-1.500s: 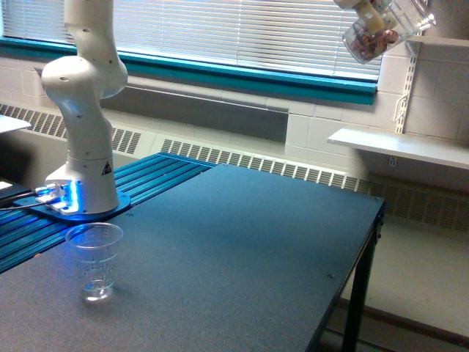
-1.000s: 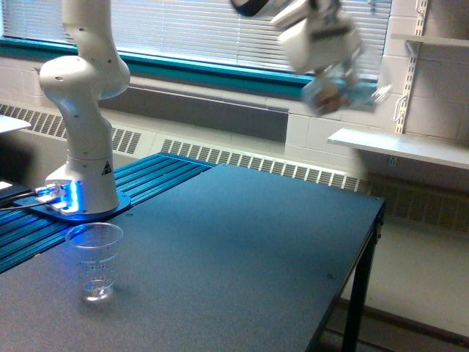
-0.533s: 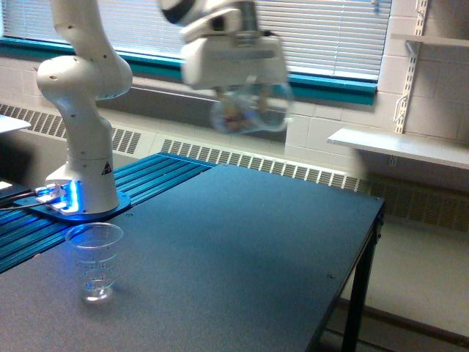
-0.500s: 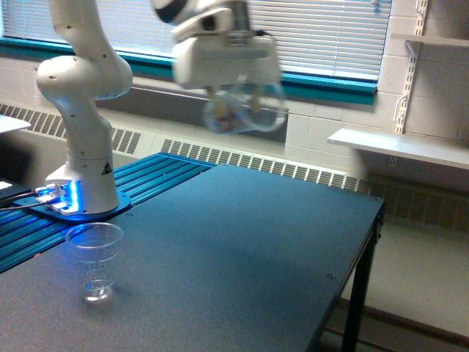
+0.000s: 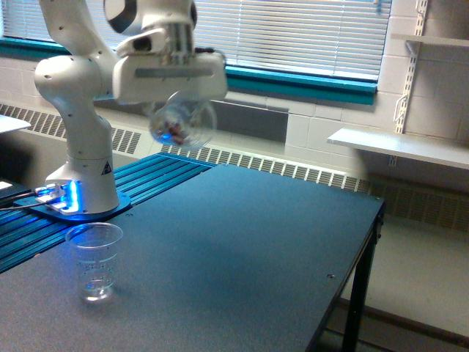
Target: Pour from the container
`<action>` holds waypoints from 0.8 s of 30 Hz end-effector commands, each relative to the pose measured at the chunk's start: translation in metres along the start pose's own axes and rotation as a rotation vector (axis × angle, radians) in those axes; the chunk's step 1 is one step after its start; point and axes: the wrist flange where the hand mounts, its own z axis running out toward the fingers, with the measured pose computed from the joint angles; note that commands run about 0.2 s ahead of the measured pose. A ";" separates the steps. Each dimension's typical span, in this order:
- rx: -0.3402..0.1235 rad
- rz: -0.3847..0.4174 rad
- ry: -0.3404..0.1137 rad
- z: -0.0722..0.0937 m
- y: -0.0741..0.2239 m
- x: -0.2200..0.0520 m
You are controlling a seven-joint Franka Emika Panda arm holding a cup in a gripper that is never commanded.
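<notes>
Robot hand [image 5: 181, 110] grips the container [image 5: 180, 123], blurred, apparently closed round it, hanging just under the hand. Empty plastic cup [image 5: 94, 261] stands on desk [image 5: 242, 249] well below, toward exterior view's left.

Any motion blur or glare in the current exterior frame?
Exterior view: the white gripper and the clear rounded jar it holds are smeared by motion blur; the clear tapered plastic cup and dark tabletop are sharp. Blue light at the arm's base tints the cup.
</notes>
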 end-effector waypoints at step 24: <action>-0.101 0.499 -0.101 0.018 0.117 -0.024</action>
